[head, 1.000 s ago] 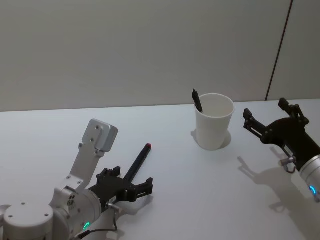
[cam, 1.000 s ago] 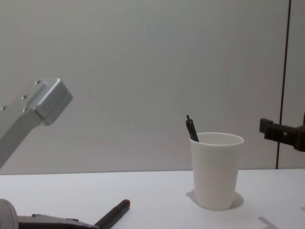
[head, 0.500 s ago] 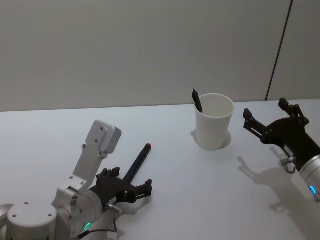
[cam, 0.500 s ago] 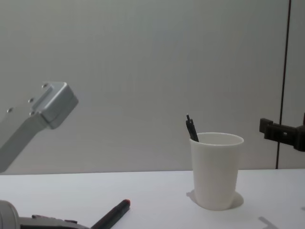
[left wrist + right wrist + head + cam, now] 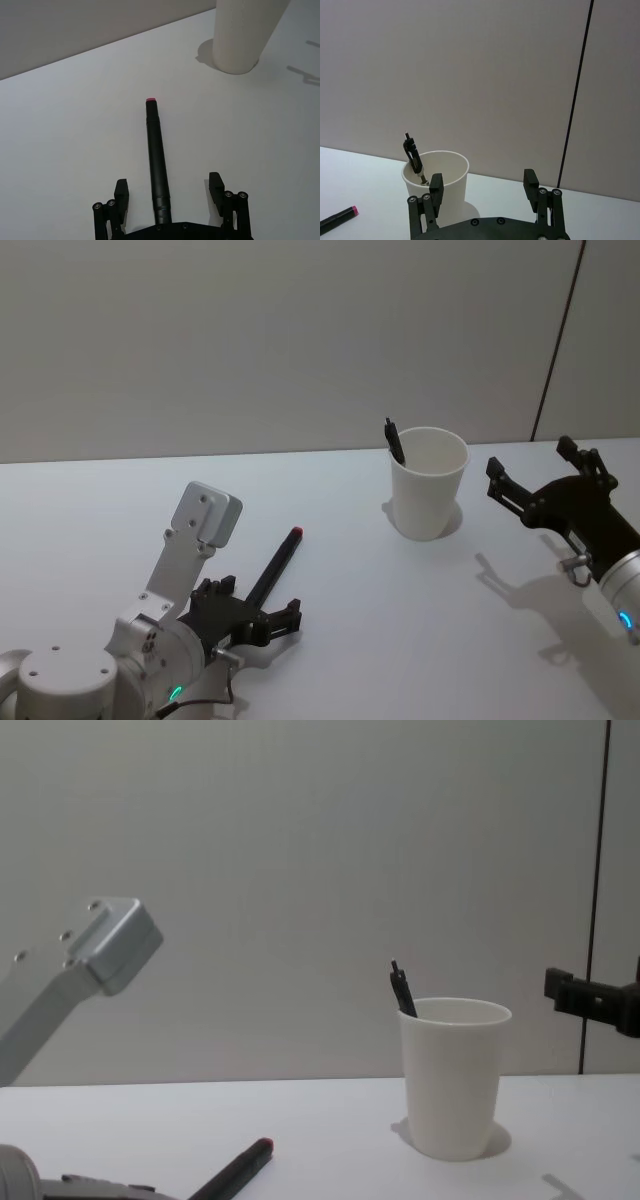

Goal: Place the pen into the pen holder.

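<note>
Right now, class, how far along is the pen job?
Done: a clipped pen stands in the cup. In hand: the open left tool straddles the red-tipped pen lying on the table. Left: grasp, lift, drop in. Right tool hangs open beside the cup.

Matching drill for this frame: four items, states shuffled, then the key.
Items:
1. red-tipped pen
2. black pen
3. left gripper
4. right gripper

States:
a. stands in the pen holder, leaning on its rim
b. open, off to the right of the pen holder
c. lies flat on the table
d. open, one finger on each side of the lying pen's near end

Pairs: 1-c, 2-a, 3-d, 4-b
</note>
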Robot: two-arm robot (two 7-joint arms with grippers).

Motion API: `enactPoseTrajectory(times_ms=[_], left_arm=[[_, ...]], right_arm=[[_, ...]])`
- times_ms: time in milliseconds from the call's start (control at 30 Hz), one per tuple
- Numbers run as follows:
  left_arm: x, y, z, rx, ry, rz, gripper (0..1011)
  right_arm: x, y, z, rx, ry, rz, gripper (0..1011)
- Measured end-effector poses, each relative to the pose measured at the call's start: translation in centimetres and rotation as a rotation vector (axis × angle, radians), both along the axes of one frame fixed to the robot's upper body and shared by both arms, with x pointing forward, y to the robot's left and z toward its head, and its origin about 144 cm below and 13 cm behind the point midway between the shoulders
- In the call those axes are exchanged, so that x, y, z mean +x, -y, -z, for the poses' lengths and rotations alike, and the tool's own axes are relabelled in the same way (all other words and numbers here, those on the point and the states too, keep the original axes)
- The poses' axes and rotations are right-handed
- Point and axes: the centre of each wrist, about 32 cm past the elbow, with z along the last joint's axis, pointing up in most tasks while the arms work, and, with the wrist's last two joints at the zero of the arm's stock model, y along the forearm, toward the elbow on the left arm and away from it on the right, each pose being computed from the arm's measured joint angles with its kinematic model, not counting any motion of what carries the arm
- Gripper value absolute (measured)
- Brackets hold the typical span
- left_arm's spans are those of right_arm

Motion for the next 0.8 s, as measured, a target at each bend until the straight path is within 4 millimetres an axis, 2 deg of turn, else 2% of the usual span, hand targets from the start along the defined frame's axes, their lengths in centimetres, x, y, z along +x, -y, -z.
enactPoseTrajectory(times_ms=[633,767,800], left_arm=[[0.09,-0.09,0.16,-0.026,-0.028,-0.011,1001],[0.11,-0.12,0.16,-0.028,-0.032,-0.012,964],[0.11,-0.13,0.16,-0.028,-0.032,-0.012,929]], right_arm=[[0.00,0.00,0.00,0.000,0.000,0.000,1001],[0.00,0.00,0.00,0.000,0.000,0.000,1001],[0.00,0.00,0.00,0.000,0.000,0.000,1001]])
